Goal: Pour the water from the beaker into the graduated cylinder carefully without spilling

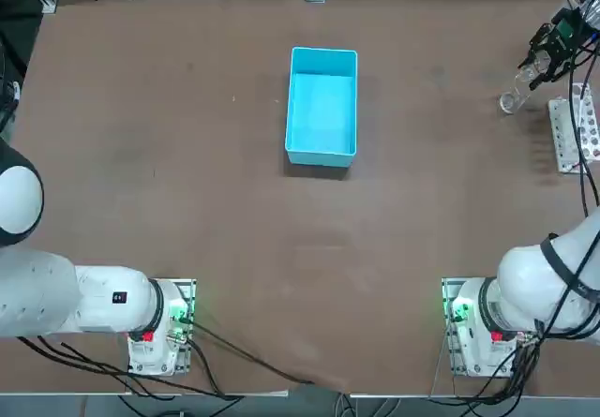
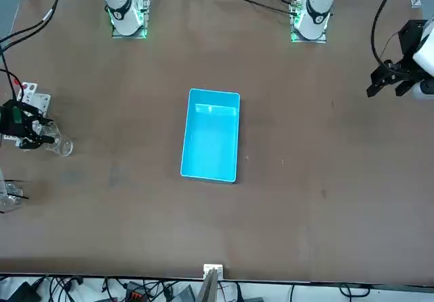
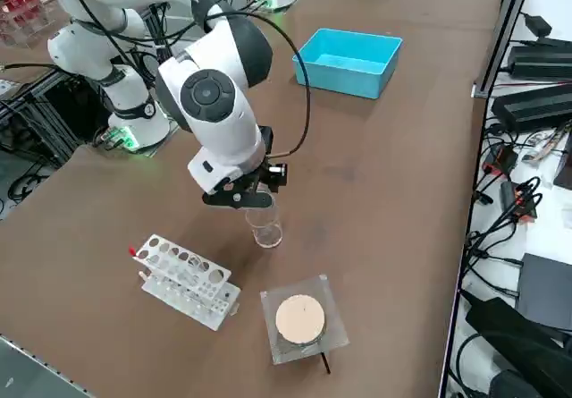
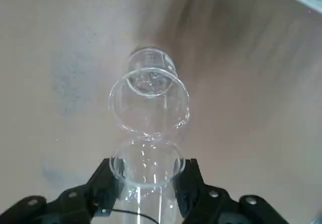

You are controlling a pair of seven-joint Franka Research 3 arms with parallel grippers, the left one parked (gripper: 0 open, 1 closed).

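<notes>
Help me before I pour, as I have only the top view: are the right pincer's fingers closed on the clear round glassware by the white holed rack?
Observer: Yes. The right wrist view shows clear, round-rimmed glassware between the right pincer's two fingers, one on each side.

Operator: Is there anything on the table out on that side that my view misses?

Observer: Yes. The right side view shows a round, pale-topped object on a clear square sheet, near the white holed rack.
</notes>
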